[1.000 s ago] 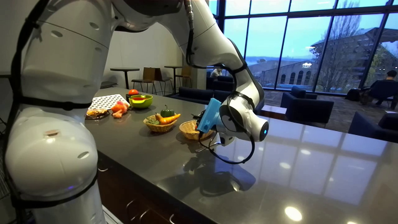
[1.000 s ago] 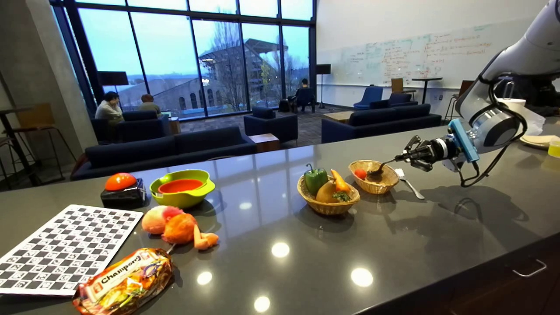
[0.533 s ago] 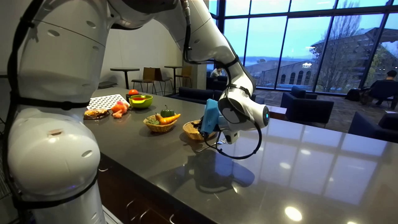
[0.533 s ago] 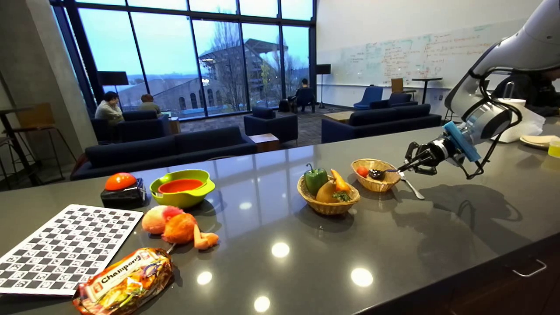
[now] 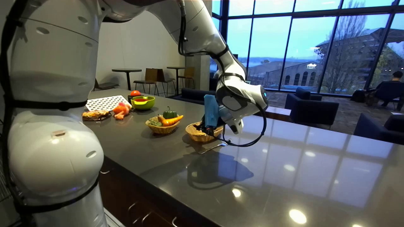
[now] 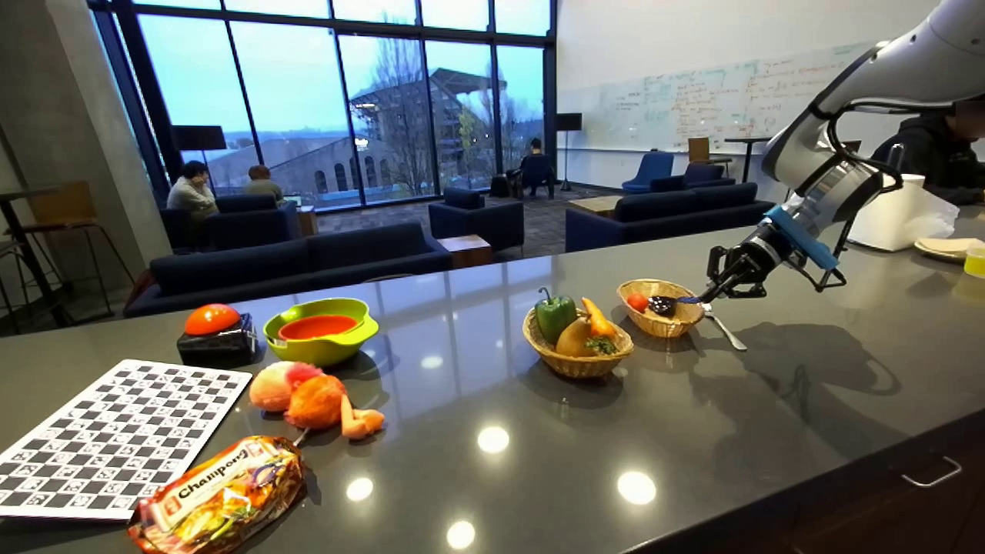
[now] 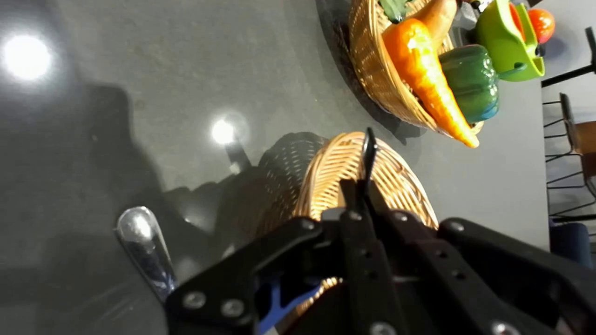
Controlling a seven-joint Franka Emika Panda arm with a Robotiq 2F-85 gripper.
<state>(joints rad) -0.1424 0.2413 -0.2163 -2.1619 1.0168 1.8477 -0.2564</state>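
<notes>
My gripper (image 6: 706, 295) points down at a wicker basket (image 6: 668, 329), tilted. Its fingertips (image 7: 359, 182) are nearly together, with a thin dark piece between them. This is a dark spoon-like utensil (image 7: 369, 156), seen almost edge-on in the wrist view. In an exterior view its black head (image 6: 660, 305) lies in the basket and its bluish handle runs to the fingertips. A red tomato (image 6: 637, 301) lies beside the head. The basket also shows in the wrist view (image 7: 402, 174) and an exterior view (image 5: 200, 136). A silver fork (image 6: 725, 331) lies on the counter beside the basket.
A second basket (image 6: 579, 364) with a green pepper and a carrot stands close by. Further along are a green bowl (image 6: 320, 350), a red dome on a black box (image 6: 218, 350), a plush toy (image 6: 314, 400), a noodle packet (image 6: 223, 492) and a checkered board (image 6: 115, 431).
The gripper has come closer to the basket and tilted more steeply downward. The dark utensil's head has settled lower in the basket, and the basket has shifted slightly. The fork has not moved.
</notes>
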